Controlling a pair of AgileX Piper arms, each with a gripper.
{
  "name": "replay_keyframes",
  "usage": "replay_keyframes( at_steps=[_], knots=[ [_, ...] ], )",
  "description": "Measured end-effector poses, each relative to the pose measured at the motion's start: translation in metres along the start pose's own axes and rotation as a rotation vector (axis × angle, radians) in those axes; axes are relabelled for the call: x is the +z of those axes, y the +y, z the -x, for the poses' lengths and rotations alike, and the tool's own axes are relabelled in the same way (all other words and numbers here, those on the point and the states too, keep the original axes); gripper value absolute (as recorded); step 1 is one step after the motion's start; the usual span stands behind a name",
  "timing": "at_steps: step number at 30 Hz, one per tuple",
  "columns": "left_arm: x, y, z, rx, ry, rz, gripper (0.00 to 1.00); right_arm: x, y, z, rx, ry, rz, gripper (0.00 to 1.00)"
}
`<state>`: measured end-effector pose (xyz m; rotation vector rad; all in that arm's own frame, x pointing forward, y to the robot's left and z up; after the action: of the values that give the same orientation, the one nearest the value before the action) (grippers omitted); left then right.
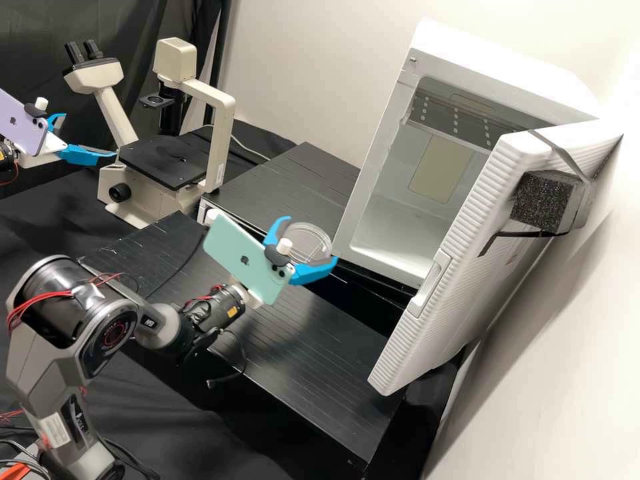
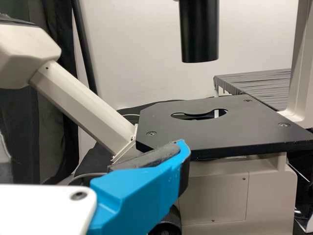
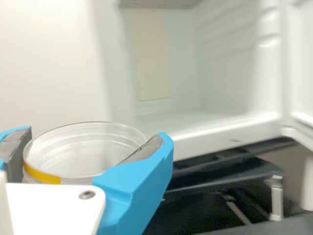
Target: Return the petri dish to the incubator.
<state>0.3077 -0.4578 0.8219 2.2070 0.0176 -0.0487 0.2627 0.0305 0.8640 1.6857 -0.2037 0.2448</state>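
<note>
My right gripper is shut on the clear, round petri dish, in front of the incubator's open doorway. In the right wrist view, the dish lies between both finger pads of the right gripper, with a yellow band on its side; the incubator's pale inner floor is beyond it. At the far left of the high view, my left gripper stands open beside the microscope. The left wrist view shows one blue finger of the left gripper near the microscope stage.
The incubator door stands wide open on the right, a block of black foam strapped to it. Inside, a perforated shelf sits high up. The microscope stands at the back left, its black stage near the left gripper.
</note>
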Motion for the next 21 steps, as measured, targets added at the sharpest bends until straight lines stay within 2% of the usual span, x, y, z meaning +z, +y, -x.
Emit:
replay_keyframes(
  at_steps=[7,13,18,21],
  knots=[
    [0.000,0.000,0.000,0.000,0.000,0.000,1.00,0.015,0.022,-0.021,0.121,-0.070,-0.004,0.00],
    [0.000,0.000,0.000,0.000,0.000,0.000,1.00,0.017,0.039,-0.053,0.234,-0.096,0.027,0.00],
    [0.000,0.000,0.000,0.000,0.000,0.000,1.00,0.014,0.043,-0.089,0.250,-0.117,0.062,0.00],
    [0.000,0.000,0.000,0.000,0.000,0.000,1.00,0.017,0.043,-0.110,0.247,-0.142,0.067,0.00]
  ],
)
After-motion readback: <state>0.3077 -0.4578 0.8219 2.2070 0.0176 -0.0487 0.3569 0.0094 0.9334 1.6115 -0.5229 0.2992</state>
